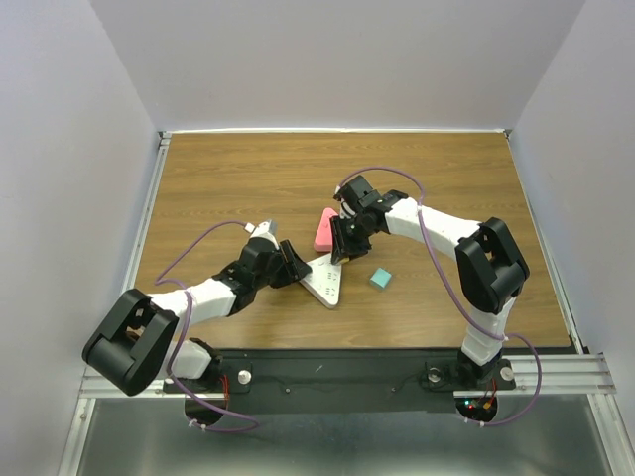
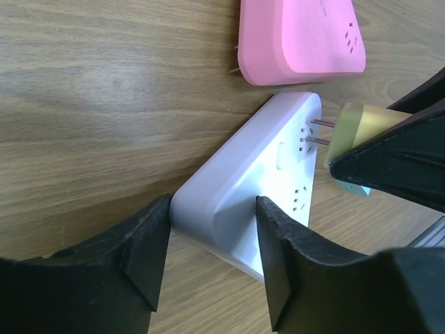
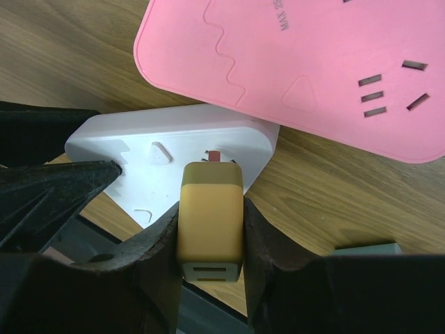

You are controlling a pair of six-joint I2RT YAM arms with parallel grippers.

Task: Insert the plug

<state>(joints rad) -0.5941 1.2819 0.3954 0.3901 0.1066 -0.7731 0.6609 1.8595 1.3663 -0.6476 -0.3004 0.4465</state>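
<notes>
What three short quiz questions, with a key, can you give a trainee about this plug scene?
1. True or false: the yellow plug is fully seated in the white socket block.
2. Which arm holds the plug? A the left, B the right, C neither.
3. What colour is the second socket block, beside the white one?
Key: 1 false, its pins show; 2 B, in the right hand; 3 pink.

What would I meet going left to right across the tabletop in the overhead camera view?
In order: left tool → white socket block → teal block. Left out: the pink socket block and the right tool with the yellow plug, which overlap the white block's span.
</notes>
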